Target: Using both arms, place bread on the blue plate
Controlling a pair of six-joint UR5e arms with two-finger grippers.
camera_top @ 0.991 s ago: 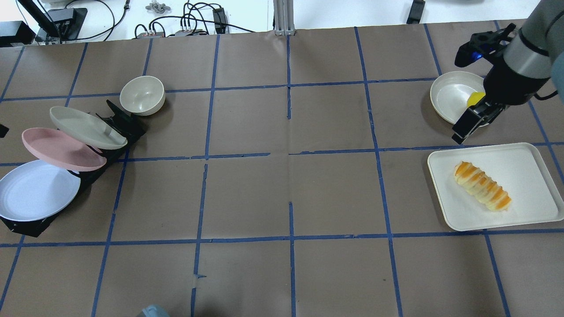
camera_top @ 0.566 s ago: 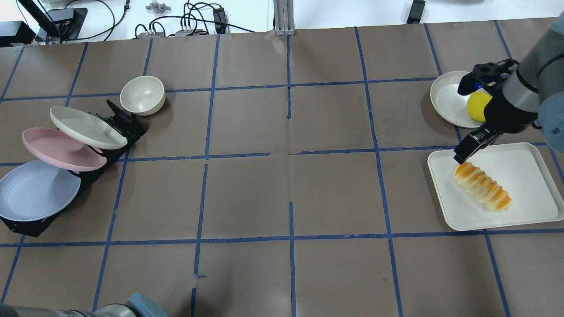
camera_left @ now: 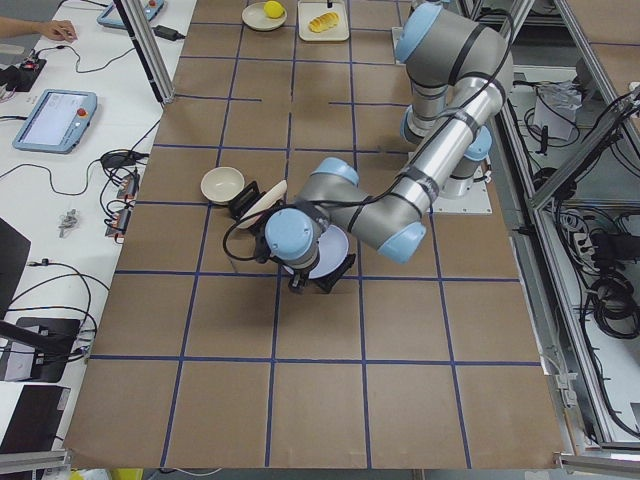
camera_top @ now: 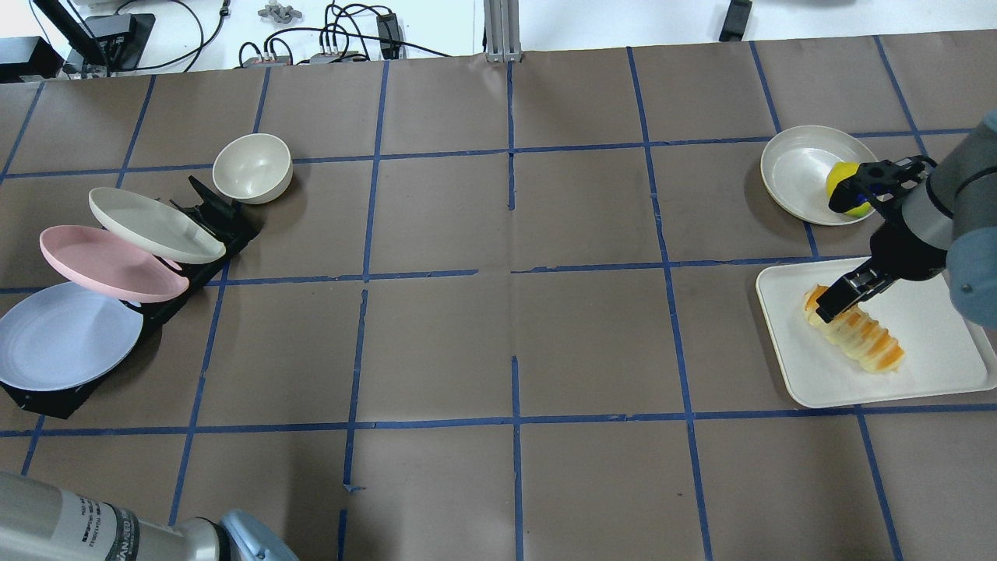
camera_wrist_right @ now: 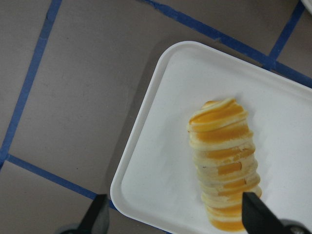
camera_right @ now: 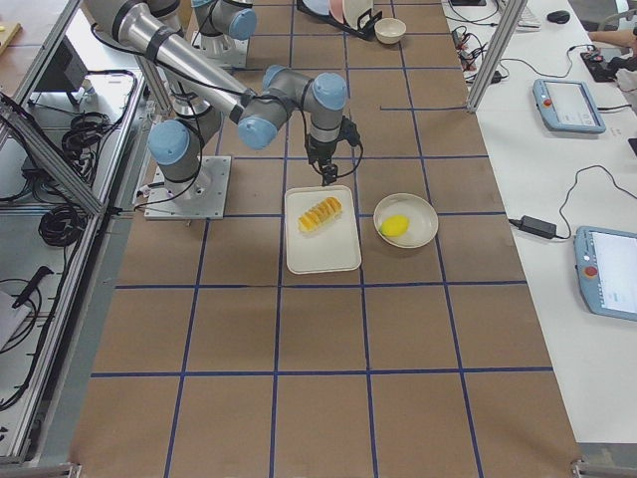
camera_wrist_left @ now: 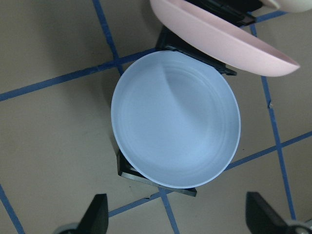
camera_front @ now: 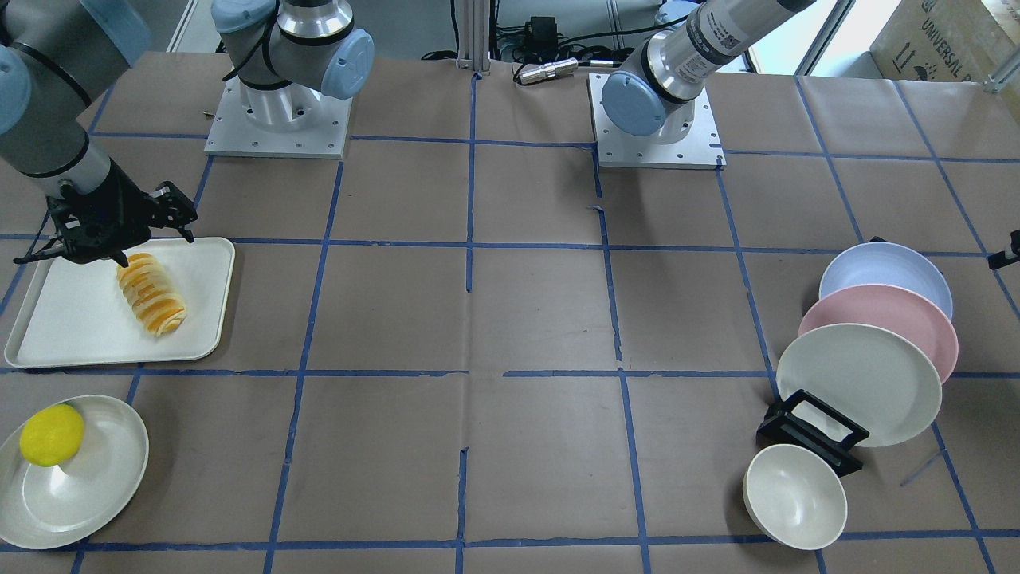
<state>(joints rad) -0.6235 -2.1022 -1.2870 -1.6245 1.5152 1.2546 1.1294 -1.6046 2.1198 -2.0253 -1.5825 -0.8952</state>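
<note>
The bread (camera_top: 861, 335), an orange and cream twisted roll, lies on a white tray (camera_top: 935, 312) at the right. My right gripper (camera_top: 837, 300) is open and hovers over the roll's far end; in the right wrist view the roll (camera_wrist_right: 224, 161) lies ahead of the open gripper (camera_wrist_right: 175, 219). The blue plate (camera_top: 58, 335) leans in the nearest slot of a black rack (camera_top: 226, 222) at the left. In the left wrist view my left gripper (camera_wrist_left: 178, 219) is open and empty above the plate (camera_wrist_left: 175, 119). The left gripper is out of the overhead view.
A pink plate (camera_top: 109, 265) and a cream plate (camera_top: 152, 226) lean in the same rack, with a cream bowl (camera_top: 251, 167) behind it. A yellow ball (camera_top: 840, 178) sits in a cream dish (camera_top: 794, 171) beyond the tray.
My right gripper has moved from over the cream dish toward me and down, onto the tray above the bread's end. My left arm has come into view at the lower left.
</note>
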